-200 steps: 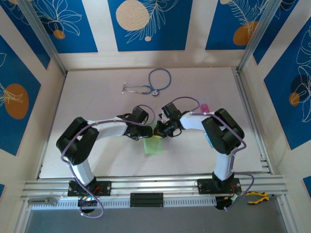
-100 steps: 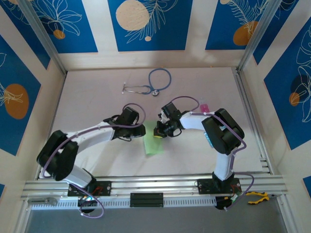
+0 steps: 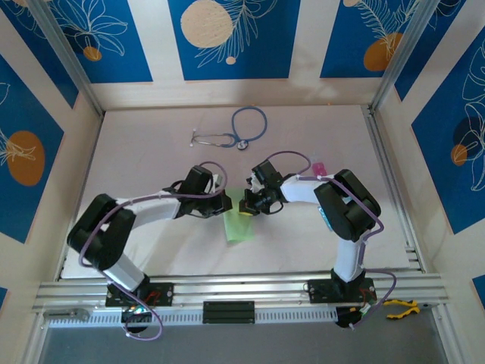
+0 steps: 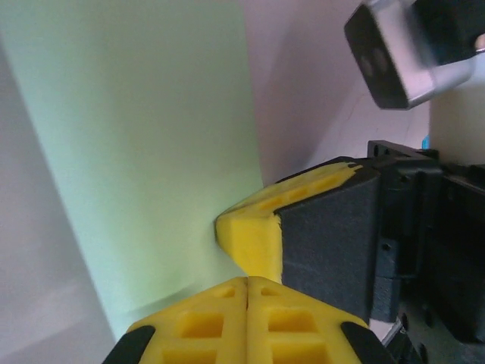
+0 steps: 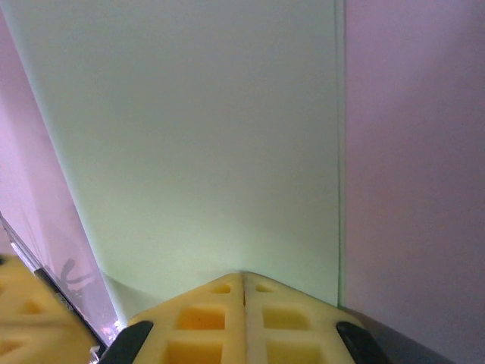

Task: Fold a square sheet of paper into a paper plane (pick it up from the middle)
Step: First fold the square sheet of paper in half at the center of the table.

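Note:
The square sheet of paper [image 3: 239, 227] lies on the table as a narrow pale green strip, between the two arms. My left gripper [image 3: 226, 203] is at the strip's upper left end. In the left wrist view the left gripper [image 4: 248, 282] is shut, pads together, its tip raised a little above the green paper [image 4: 144, 152]. My right gripper [image 3: 246, 205] is at the strip's upper end. Its jaws [image 5: 243, 277] are shut too, tip down on the paper [image 5: 204, 136] near a long edge. One yellow finger of the right gripper [image 4: 254, 235] sits just beyond the left tip.
A blue stethoscope [image 3: 235, 133] lies at the back of the table. A small pink block [image 3: 319, 167] sits behind the right arm. The two grippers are nearly touching. Metal rails [image 3: 242, 288] line the near edge, with wall panels on either side.
The left arm swung its elbow out to the left and partly back, and its gripper stayed by the paper's upper end and closed. The right arm and the paper have not moved.

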`<state>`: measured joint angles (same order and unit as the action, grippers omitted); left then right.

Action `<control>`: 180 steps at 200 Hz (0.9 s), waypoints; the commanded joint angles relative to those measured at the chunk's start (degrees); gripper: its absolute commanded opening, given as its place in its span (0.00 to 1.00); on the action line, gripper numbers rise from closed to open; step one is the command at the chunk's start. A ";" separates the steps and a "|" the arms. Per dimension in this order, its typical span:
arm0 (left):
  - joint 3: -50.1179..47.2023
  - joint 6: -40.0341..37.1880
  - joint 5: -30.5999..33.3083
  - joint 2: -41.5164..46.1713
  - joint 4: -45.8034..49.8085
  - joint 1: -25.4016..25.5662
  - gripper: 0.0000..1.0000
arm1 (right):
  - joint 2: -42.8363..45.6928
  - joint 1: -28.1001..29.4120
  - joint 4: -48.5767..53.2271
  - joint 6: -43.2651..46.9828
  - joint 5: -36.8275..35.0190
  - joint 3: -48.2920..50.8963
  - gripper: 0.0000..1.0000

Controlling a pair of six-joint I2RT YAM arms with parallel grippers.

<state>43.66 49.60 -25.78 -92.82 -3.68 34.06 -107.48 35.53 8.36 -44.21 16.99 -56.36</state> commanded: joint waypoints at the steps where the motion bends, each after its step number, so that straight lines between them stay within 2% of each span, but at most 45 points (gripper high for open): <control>1: -1.52 2.32 -5.44 -2.50 -6.78 -0.36 0.00 | -3.41 0.86 5.39 -0.72 -2.66 2.22 0.00; 26: -2.49 2.37 -5.20 -4.38 -7.86 -0.32 0.00 | -3.38 0.86 5.44 -0.79 -2.76 2.22 0.00; 121: -6.80 -5.36 2.28 -5.85 -0.75 -0.73 0.00 | -3.87 0.85 6.58 -0.88 -3.51 2.22 0.00; 149: -7.32 -4.86 1.28 -4.81 -1.05 -0.67 0.00 | -3.79 0.86 6.84 -0.97 -3.98 2.28 0.00; 180: -5.47 -2.69 -0.58 0.34 0.25 -0.67 0.00 | -3.56 0.86 7.02 -1.23 -4.26 2.31 0.00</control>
<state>38.59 46.41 -26.89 -96.20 -8.58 33.95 -107.50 35.57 8.40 -44.62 16.93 -56.36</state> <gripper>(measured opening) 0.061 0.045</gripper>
